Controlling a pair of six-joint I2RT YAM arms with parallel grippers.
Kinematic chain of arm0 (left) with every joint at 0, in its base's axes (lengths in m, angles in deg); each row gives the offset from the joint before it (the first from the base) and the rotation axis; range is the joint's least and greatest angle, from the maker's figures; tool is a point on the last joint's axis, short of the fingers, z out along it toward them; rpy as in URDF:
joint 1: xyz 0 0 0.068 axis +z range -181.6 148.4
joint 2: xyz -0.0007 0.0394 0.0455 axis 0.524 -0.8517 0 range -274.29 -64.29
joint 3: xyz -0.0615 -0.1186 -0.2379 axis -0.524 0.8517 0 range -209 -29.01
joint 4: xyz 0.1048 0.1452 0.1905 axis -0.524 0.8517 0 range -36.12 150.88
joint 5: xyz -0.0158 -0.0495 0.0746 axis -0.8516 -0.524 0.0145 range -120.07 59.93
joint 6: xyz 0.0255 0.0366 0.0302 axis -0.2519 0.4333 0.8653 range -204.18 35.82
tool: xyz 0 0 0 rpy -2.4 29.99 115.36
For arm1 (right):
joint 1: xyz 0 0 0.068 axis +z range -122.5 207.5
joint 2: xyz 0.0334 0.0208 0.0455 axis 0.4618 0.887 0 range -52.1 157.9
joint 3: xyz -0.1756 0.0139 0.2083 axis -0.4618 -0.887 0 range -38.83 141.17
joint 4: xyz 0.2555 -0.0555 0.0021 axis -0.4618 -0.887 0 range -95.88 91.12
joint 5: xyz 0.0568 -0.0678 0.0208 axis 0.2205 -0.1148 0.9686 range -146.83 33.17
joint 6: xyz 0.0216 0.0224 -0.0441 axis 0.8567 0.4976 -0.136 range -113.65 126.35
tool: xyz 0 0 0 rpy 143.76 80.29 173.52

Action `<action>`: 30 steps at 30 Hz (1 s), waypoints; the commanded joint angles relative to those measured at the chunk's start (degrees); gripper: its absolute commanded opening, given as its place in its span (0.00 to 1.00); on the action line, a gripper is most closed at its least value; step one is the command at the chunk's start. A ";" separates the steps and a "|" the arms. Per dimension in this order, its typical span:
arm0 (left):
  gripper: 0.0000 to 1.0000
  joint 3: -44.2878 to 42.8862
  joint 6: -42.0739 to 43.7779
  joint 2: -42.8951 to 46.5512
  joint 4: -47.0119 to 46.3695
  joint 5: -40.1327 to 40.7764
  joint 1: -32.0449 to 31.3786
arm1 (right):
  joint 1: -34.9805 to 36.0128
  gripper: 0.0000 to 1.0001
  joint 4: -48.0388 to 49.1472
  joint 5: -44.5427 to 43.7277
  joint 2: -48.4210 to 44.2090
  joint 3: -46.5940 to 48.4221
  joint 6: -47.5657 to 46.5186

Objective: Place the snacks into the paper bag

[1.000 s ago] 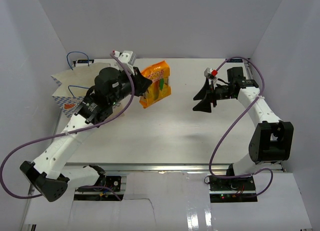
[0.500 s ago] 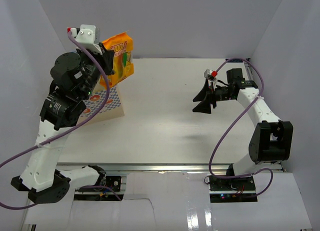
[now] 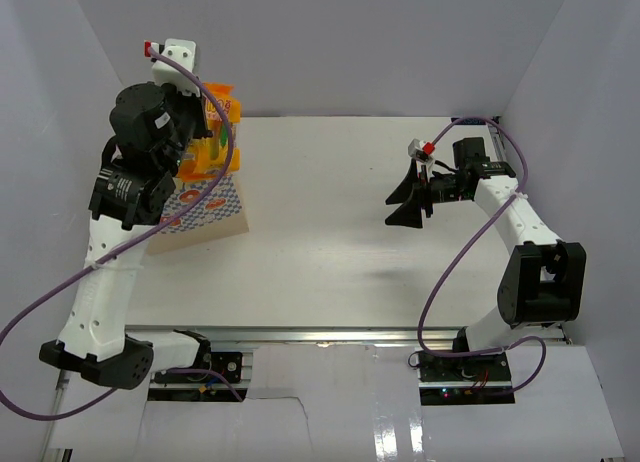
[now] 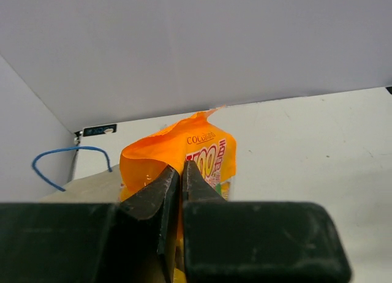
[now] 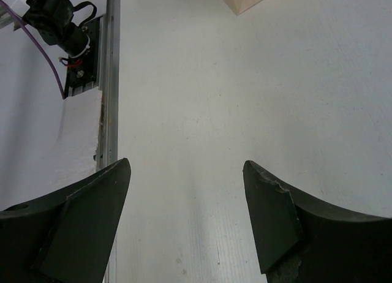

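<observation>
Our left gripper (image 4: 182,168) pinches the orange pouch (image 4: 207,153) by an edge, just above the paper bag (image 3: 205,220). We judge it light, soft and crinkly, so an edge pinch suits. Our right gripper (image 5: 185,168) stands wide, empty.

The orange pouch (image 4: 205,149) reads "COLO…", the rest unclear.

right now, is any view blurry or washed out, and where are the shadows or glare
Top external: soft even light, one faint shadow on the table, glare streaks on the glossy near panel. Left wrist: left gripper dark and soft-edged up close, orange pouch print readable. Right wrist: right gripper in silhouette, table bright and flat.
</observation>
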 commanded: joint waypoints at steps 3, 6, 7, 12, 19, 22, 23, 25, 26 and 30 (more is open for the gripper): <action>0.00 -0.92 -7.28 1.56 -5.52 -12.00 1.13 | -0.12 0.80 -0.84 2.56 -0.90 -1.10 -1.15; 0.00 2.59 -11.85 2.70 -7.11 -19.29 1.48 | 2.68 0.80 -0.40 1.52 -0.29 0.21 0.33; 0.00 3.65 -12.74 2.97 -8.16 -22.18 1.48 | 4.09 0.80 4.39 0.55 0.15 0.56 8.09; 0.00 10.15 -17.58 4.55 -12.20 -27.57 1.57 | 13.67 0.87 44.60 -8.04 0.94 -0.22 54.66; 0.00 14.73 -22.93 4.38 -16.78 -32.67 1.66 | 22.64 0.90 72.46 -16.69 6.38 9.96 73.63; 0.00 18.14 -24.17 5.16 -18.97 -33.99 1.66 | 24.75 0.90 81.13 -16.60 9.99 10.76 83.63; 0.00 18.77 -24.87 5.25 -19.32 -34.34 1.66 | 25.89 0.90 86.30 -16.95 10.87 10.85 86.62; 0.00 20.00 -25.23 5.43 -19.68 -35.13 1.66 | 27.21 0.90 88.54 -20.09 12.63 11.72 90.25; 0.00 20.09 -25.32 5.52 -19.77 -35.31 1.66 | 28.70 0.90 88.20 -21.59 13.07 12.34 89.91; 0.00 20.18 -25.40 5.08 -19.42 -36.62 1.66 | 31.34 0.94 82.23 -26.52 18.77 17.17 88.41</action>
